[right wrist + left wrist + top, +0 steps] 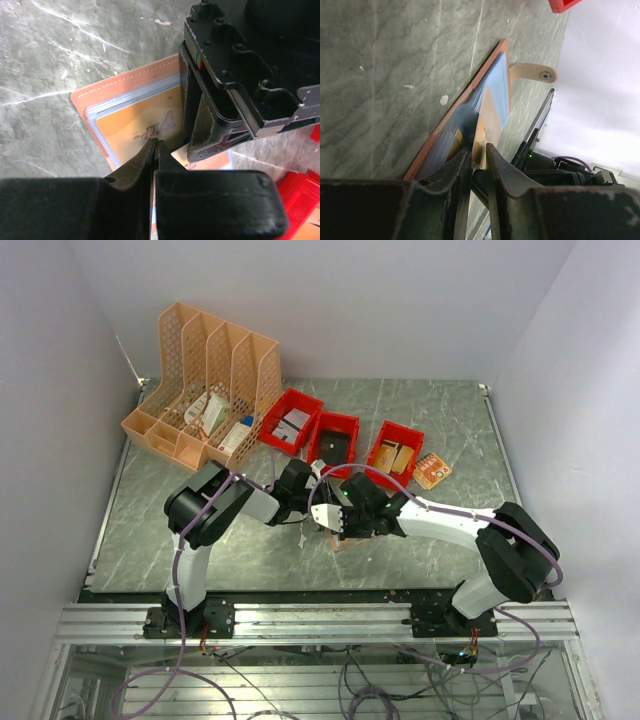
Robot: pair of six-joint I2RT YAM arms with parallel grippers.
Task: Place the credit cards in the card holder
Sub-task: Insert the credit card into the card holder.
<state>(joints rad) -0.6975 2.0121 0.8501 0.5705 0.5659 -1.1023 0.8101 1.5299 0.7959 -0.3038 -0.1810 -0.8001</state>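
Overhead, the card holder [343,543] lies on the counter [430,410], mostly hidden. Left wrist: the left pincer [479,150], narrowly parted, straddles a credit card [489,119] partway into the sleeves ahead; whether it grips, I cannot tell. Right wrist: the right pincer [155,146], closed, reaches over the holder. Insertion looks underway; next, the card likely needs pushing home.

Salmon-pink card holder [92,97] with pale stitching, orange-yellow card [132,122] inside; grey-green marbled tabletop [45,60]; bright red bins [308,400]; peach lattice rack [215,355].
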